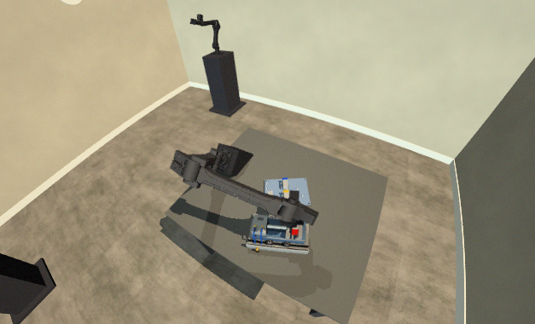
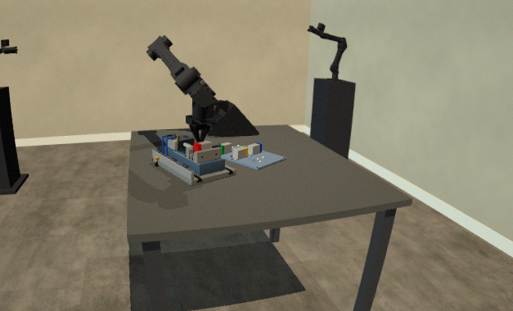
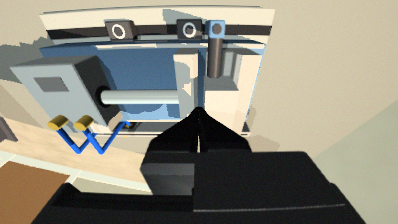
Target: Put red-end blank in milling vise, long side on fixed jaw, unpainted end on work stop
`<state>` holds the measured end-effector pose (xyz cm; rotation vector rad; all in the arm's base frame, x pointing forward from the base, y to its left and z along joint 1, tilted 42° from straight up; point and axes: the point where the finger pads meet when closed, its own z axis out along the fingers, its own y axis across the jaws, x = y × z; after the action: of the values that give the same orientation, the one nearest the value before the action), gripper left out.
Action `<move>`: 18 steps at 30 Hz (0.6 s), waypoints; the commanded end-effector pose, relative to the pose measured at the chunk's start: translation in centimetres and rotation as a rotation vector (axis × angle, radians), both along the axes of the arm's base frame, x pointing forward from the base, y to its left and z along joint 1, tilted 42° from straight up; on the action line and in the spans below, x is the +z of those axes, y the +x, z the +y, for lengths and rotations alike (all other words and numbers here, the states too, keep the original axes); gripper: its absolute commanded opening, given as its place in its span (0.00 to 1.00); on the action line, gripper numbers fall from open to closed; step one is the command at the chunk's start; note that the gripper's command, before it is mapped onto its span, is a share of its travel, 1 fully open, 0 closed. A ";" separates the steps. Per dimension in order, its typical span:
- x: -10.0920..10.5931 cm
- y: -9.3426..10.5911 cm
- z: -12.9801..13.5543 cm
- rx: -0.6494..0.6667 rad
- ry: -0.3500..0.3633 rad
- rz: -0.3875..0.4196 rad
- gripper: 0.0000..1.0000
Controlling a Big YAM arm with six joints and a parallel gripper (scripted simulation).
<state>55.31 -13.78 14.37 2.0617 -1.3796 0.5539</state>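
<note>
Hand: the hand (image 3: pixel 199 131) is shut tight with nothing in it, its two dark fingers (image 2: pixel 200 132) meeting in a point just above the vise.
Arm: the arm (image 1: pixel 240 193) reaches from its base across the tabletop (image 2: pixel 291 184) and, in the top view, covers only the vise's edge nearest the plate and part of the plate.
Vise: the vise (image 2: pixel 209 167) sits on the tabletop, just beside the plate; the block with hoses (image 3: pixel 62 90) is at the left of the wrist view, a pale rod (image 3: pixel 142 97) running from it toward the middle.
Red-ended blank: the blank with the red end (image 2: pixel 197 146) lies inside the vise, between the jaws (only its red tip (image 1: pixel 294 231) shows from above, the rest is under the arm).
Contact: whether its long side touches the jaw without hoses, or its plain end touches the short rod (image 3: pixel 215 55), cannot be told, though the rod's tip and the jaw beside it show clear of the hand in the wrist view.
Plate: the blue plate (image 2: pixel 272 159) holds the other blanks, one with a green end (image 2: pixel 222 148), one yellow (image 2: pixel 245 151), one blue (image 2: pixel 258 147), standing apart from each other.
Cut off: the lower half of the wrist view is filled by the hand's own dark body.
</note>
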 end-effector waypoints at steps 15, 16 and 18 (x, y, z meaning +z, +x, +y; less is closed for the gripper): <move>0.1 1.6 1.6 0.031 0.001 -0.016 0.00; -0.5 1.0 1.6 0.032 0.001 -0.002 0.00; -0.1 0.4 1.3 0.031 0.001 -0.006 0.00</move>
<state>55.27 -13.78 14.31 2.0622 -1.3782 0.5521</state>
